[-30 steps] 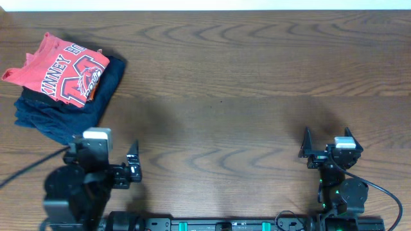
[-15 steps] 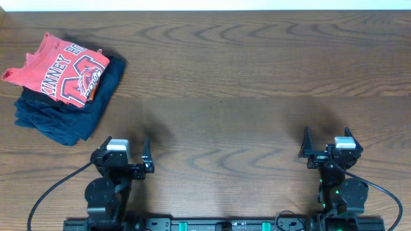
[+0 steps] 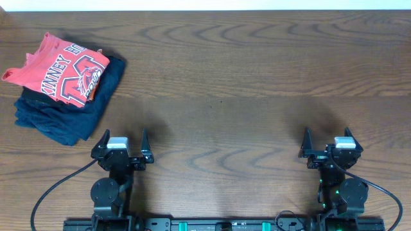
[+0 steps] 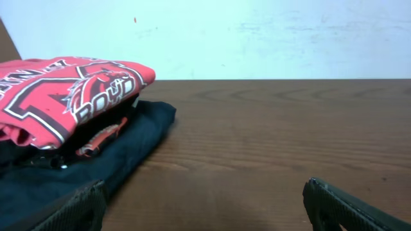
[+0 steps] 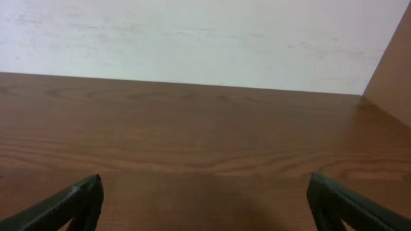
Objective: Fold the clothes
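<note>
Left gripper (image 3: 123,140) is raised at the near edge of the wooden table (image 3: 218,77), jaws spread wide and holding nothing; in its wrist view I see both fingertips (image 4: 70,208) just poking up at the bottom corners, with bare wood between them. Right gripper (image 3: 327,136) mirrors it on the other side, also spread wide with nothing in it. Both arms sit folded back over their bases, grippers pointing toward the far edge.

The coral-red T-shirt (image 3: 61,70) is at the far left, lying folded on top of a navy-blue folded garment (image 3: 70,122), lettering up. From the left wrist the shirt (image 4: 64,96) sits ahead and to the left, with a thin black layer (image 4: 96,131) showing between it and the navy one. The pile's left side comes close to the table's left edge.

Open wood runs from the pile's right side across to the right edge, and from both grippers up to the pale wall (image 4: 257,38) at the back.
</note>
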Tool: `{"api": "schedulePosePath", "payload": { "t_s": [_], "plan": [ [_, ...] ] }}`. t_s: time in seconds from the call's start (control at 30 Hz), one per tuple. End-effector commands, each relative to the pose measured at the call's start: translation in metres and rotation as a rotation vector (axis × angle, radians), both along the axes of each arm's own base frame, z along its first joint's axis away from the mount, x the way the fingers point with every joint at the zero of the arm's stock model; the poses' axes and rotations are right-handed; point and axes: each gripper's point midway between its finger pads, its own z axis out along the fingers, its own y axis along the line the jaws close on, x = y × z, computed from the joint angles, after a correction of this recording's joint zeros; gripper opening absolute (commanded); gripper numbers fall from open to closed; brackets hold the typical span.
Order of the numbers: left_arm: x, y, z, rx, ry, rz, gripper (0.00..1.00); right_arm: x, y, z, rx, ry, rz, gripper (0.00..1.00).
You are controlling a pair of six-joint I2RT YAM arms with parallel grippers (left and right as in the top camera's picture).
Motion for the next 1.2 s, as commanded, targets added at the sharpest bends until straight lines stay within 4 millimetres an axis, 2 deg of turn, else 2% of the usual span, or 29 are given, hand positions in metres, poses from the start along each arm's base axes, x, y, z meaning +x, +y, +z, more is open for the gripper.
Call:
{"api": "schedulePosePath", "payload": {
  "t_s": [0.0, 0.17, 0.43, 1.17],
  "plan": [
    [0.0, 0.006, -0.016, 0.042, 0.035, 0.026, 0.98, 0.0, -0.001, -0.001, 0.0, 0.001, -0.001, 0.99],
    [0.001, 0.003, -0.008, 0.071, 0.004, 0.01, 0.98, 0.0, -0.001, -0.001, 0.0, 0.001, -0.001, 0.99],
    [0.0, -0.005, -0.015, 0.049, 0.029, -0.04, 0.98, 0.0, -0.001, -0.001, 0.0, 0.001, -0.001, 0.99],
    [0.0, -0.005, -0.015, 0.05, 0.032, -0.04, 0.98, 0.0, -0.001, -0.001, 0.0, 0.001, -0.001, 0.99]
  ]
}}
